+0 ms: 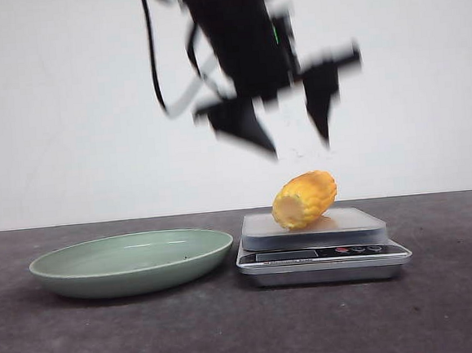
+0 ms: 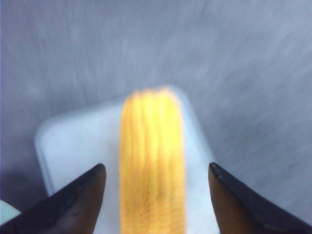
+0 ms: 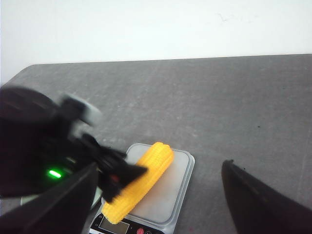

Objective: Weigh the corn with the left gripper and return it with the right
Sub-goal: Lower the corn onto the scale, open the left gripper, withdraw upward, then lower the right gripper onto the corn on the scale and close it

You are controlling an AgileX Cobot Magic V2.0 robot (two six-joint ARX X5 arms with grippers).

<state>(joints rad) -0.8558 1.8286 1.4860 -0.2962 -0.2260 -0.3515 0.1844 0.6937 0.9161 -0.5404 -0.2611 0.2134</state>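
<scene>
The green plate point(image 1: 132, 262) sits on the tabletop point(image 1: 442, 307) with nothing visible in it, just beside the scale point(image 1: 319, 248). The corn point(image 1: 304, 199) lies on the scale's platform. The left gripper point(image 1: 295, 143), blurred, hangs above it, fingers point(image 2: 73, 204) spread wide and holding nothing. The right gripper point(image 3: 156, 204) is likewise wide open, well apart from the corn.
</scene>
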